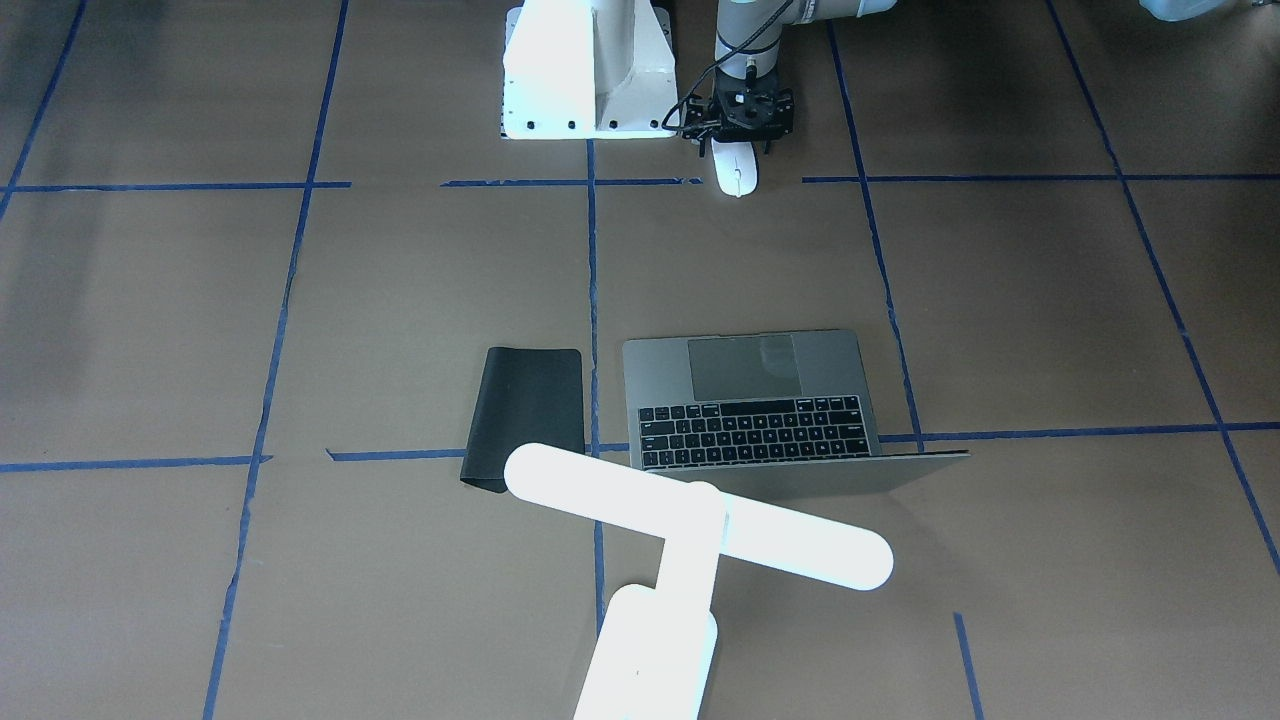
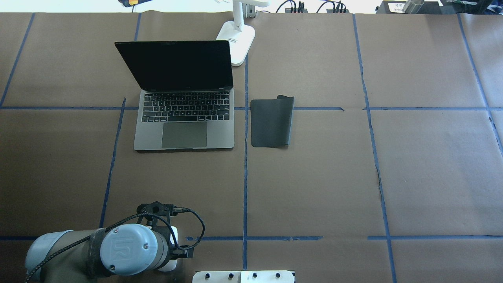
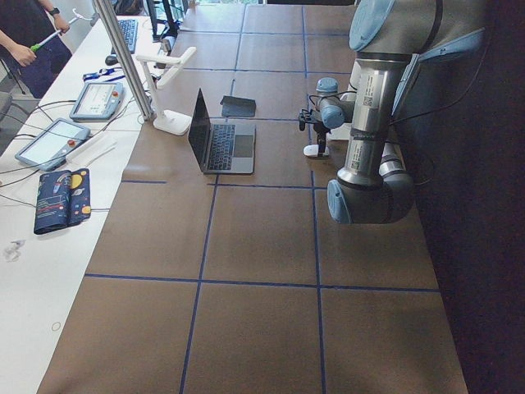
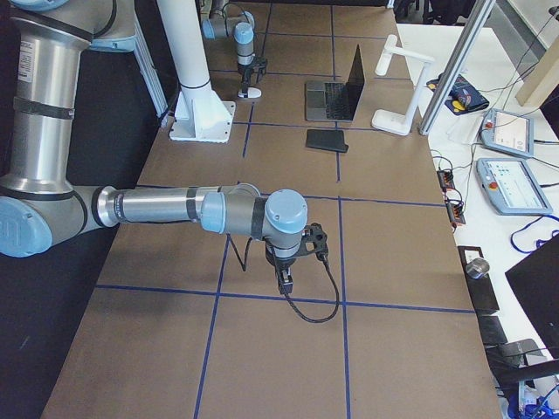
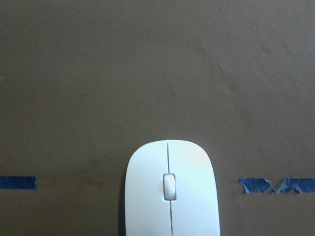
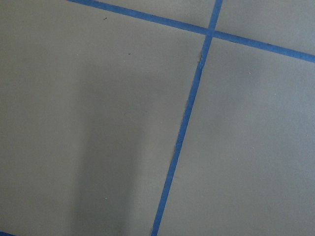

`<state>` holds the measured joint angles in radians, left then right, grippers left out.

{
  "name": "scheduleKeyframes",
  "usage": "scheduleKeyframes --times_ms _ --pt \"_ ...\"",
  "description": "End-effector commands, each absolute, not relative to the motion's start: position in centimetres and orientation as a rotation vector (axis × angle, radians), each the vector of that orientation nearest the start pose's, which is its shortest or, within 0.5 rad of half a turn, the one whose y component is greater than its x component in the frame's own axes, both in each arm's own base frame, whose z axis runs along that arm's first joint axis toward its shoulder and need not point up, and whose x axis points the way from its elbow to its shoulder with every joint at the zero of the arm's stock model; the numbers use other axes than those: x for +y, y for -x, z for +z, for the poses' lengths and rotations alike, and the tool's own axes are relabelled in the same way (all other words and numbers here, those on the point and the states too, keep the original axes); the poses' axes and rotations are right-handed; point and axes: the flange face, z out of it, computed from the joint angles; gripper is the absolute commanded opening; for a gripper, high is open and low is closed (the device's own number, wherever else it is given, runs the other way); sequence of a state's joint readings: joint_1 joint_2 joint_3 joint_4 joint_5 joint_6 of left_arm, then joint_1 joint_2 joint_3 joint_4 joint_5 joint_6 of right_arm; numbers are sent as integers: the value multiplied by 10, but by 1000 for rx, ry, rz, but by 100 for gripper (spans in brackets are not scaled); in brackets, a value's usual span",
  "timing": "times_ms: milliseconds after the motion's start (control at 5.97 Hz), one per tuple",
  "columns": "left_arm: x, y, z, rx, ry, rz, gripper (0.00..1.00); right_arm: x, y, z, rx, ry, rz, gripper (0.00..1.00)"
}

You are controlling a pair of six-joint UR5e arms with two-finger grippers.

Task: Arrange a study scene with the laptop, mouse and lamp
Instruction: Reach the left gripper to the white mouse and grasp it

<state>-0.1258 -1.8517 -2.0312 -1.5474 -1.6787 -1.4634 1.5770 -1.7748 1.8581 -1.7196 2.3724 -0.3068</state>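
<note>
The white mouse (image 1: 737, 172) lies flat on the brown table near the robot's base, and it fills the bottom middle of the left wrist view (image 5: 170, 191). My left gripper (image 1: 736, 150) points down over the mouse's rear end, and its fingers look open on either side. The open grey laptop (image 2: 184, 122) stands mid-table with its dark screen up. The lit white lamp (image 1: 700, 520) stands behind it. Its base (image 2: 237, 43) sits by the laptop's far right corner. My right gripper (image 4: 284, 279) hangs high over bare table far to the right. I cannot tell whether it is open or shut.
A black mat (image 2: 272, 122) lies just right of the laptop with one far corner curled. The white bolted pedestal (image 1: 585, 70) stands beside the mouse. Blue tape lines (image 6: 182, 132) grid the table. Operator tables with pendants (image 4: 507, 131) run along the far edge.
</note>
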Motion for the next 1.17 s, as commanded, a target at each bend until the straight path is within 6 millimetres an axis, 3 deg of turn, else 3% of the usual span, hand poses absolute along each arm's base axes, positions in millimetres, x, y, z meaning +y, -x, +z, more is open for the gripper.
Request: scheduleKeyframes --times_ms 0,168,335,670,838,1005 --pt "-191 -529 316 720 20 21 81 -399 -64 622 -803 -63 -258 100" --pt "-192 -527 315 725 21 21 42 -399 -64 621 -803 -65 -259 100" --pt "-193 -523 310 735 19 21 11 -399 -64 622 -804 -63 -256 100" --pt "-197 -506 290 776 20 41 5 -400 -63 621 -807 -64 -260 100" --pt "-210 -494 280 797 42 30 5 -400 -63 621 -807 -64 -260 100" --pt "-224 -499 247 849 22 23 5 -400 -62 621 -807 -63 -261 100"
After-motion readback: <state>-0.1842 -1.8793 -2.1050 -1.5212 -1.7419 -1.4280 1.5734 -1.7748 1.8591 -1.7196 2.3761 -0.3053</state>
